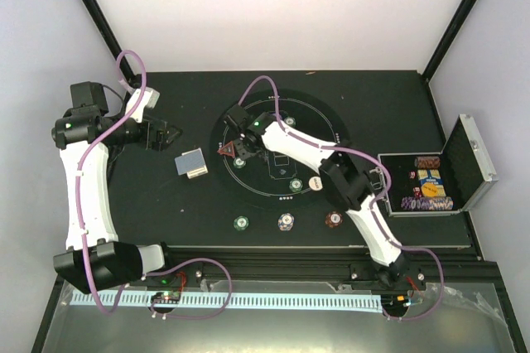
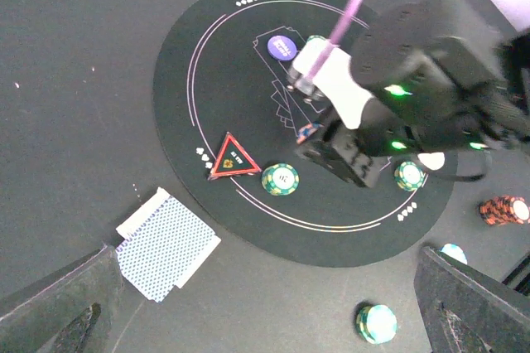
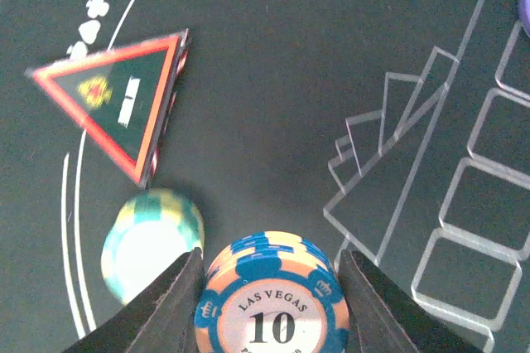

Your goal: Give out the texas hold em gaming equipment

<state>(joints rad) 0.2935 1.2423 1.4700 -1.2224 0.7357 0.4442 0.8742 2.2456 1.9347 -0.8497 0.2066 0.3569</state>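
Blue-and-orange chips (image 3: 267, 320) are gripped between the jaws of the right gripper (image 3: 269, 282) over the round mat (image 1: 315, 121), beside a green chip (image 3: 153, 241) and the red triangle (image 3: 116, 100). The left gripper (image 1: 163, 134) is held wide open, far-left of the card deck (image 1: 191, 163).

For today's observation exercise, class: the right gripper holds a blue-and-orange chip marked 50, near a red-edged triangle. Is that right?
Not quite. The chip in the right gripper is marked 10, not 50; the right wrist view shows it. The rest holds.
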